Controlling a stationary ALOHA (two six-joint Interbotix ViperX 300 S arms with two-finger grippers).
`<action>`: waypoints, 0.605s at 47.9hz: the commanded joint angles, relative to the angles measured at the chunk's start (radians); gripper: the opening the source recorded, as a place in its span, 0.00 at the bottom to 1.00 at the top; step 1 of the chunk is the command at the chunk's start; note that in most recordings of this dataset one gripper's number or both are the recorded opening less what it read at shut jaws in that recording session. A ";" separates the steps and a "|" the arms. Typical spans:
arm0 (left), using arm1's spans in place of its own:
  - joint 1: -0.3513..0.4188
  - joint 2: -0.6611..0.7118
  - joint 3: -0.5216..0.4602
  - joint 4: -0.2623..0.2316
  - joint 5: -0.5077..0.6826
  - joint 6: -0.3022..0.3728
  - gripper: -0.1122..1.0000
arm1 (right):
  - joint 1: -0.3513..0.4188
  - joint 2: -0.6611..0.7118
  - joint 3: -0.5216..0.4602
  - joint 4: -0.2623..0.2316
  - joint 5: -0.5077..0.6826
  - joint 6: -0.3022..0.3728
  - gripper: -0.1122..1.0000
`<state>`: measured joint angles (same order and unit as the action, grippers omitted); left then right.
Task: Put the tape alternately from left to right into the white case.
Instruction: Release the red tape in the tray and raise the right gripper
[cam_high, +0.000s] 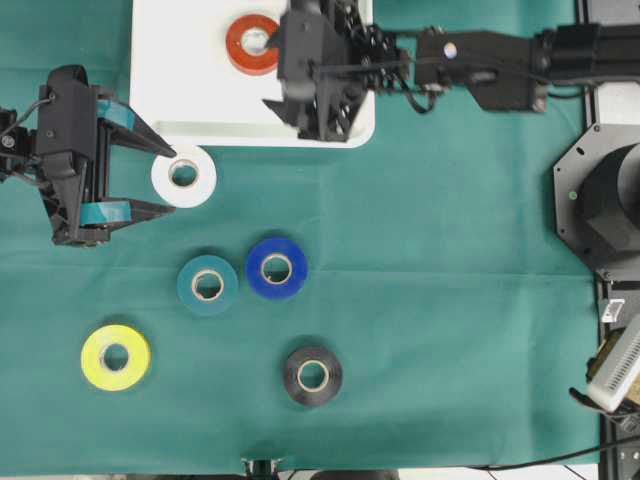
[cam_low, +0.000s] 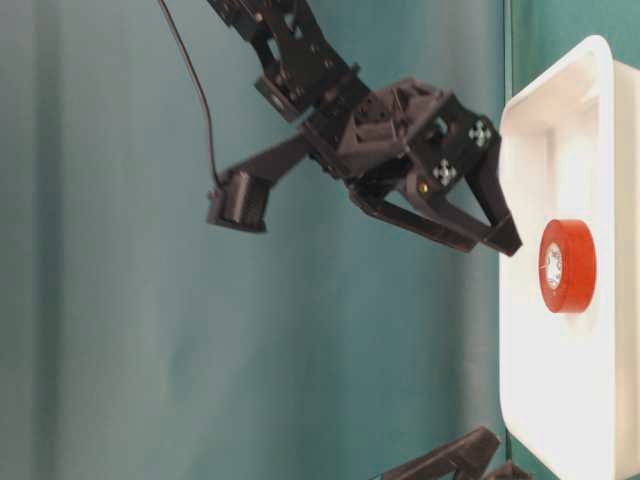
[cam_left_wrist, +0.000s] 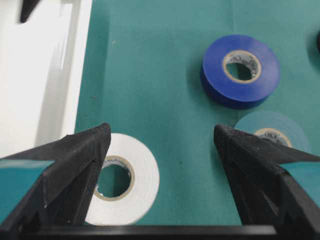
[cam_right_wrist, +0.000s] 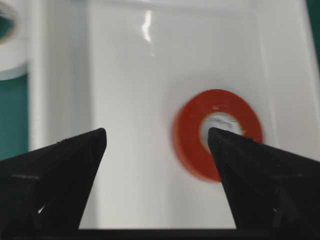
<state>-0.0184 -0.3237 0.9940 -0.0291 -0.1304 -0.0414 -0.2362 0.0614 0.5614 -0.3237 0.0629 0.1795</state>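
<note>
Overhead view: red-orange roll (cam_high: 252, 44) sits flat in the white case (cam_high: 180, 80) — right gripper (cam_high: 285, 105) spread wide, empty, above it. Left gripper (cam_high: 170, 180) — wide too, over the white roll (cam_high: 184, 176).

A robotics lab bench seen from above, not a home or shop. A plain green cloth (cam_high: 440, 300) covers the whole work surface like a test mat. Two black robot arms reach in, one from nine o'clock (cam_high: 75, 155) and one from two o'clock (cam_high: 500, 65), with loose cables trailing off them. A dark octagonal machine base (cam_high: 600, 200) sits at three o'clock beside bare metal framing. Tracking markers show on one arm's wrist (cam_low: 480, 133).
</note>
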 joint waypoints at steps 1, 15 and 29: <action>0.000 -0.008 -0.014 0.000 -0.005 0.002 0.92 | 0.031 -0.058 0.011 -0.002 -0.009 0.002 0.86; 0.002 -0.008 -0.015 -0.002 -0.005 0.000 0.92 | 0.127 -0.126 0.078 -0.002 -0.009 0.002 0.85; 0.000 -0.009 -0.017 -0.002 -0.005 0.000 0.92 | 0.207 -0.184 0.144 -0.002 -0.009 0.003 0.85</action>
<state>-0.0184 -0.3252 0.9940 -0.0276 -0.1304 -0.0414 -0.0476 -0.0844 0.7041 -0.3237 0.0614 0.1810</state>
